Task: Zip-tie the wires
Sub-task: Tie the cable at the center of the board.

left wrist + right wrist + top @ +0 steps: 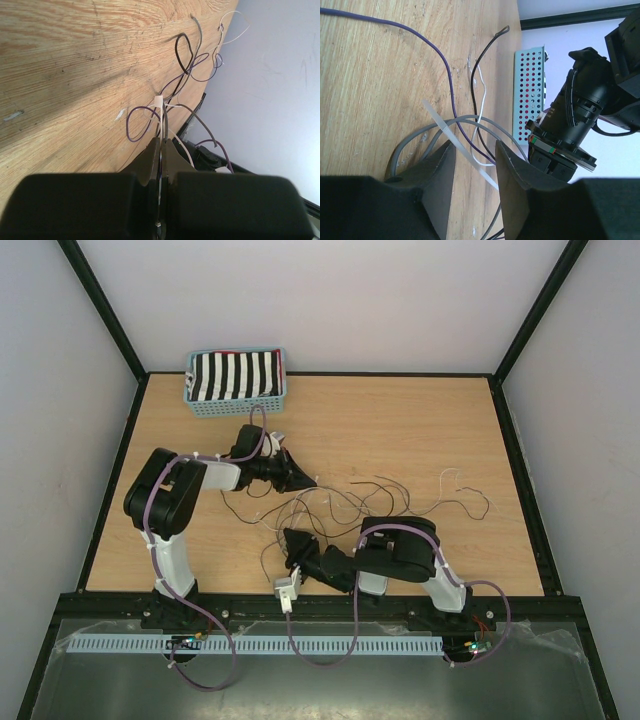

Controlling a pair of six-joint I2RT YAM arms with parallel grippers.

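The wires (380,498) are thin dark, purple, grey and white strands looping over the middle of the wooden table. My left gripper (303,480) is shut on a bunch of them; in the left wrist view the strands and a white strap run into the closed jaws (163,142). A small white zip-tie head (159,101) sits round the bunch just beyond the fingertips. My right gripper (292,540) is open and low over the table (474,147). A white zip-tie strap (451,138) and grey, purple and white wires (470,120) pass between its fingers.
A pale blue perforated basket (235,390) with a black-and-white striped cloth stands at the back left, and shows in the right wrist view (530,85). A white slotted strip (250,645) lies on the metal shelf in front of the arm bases. Black frame rails border the table.
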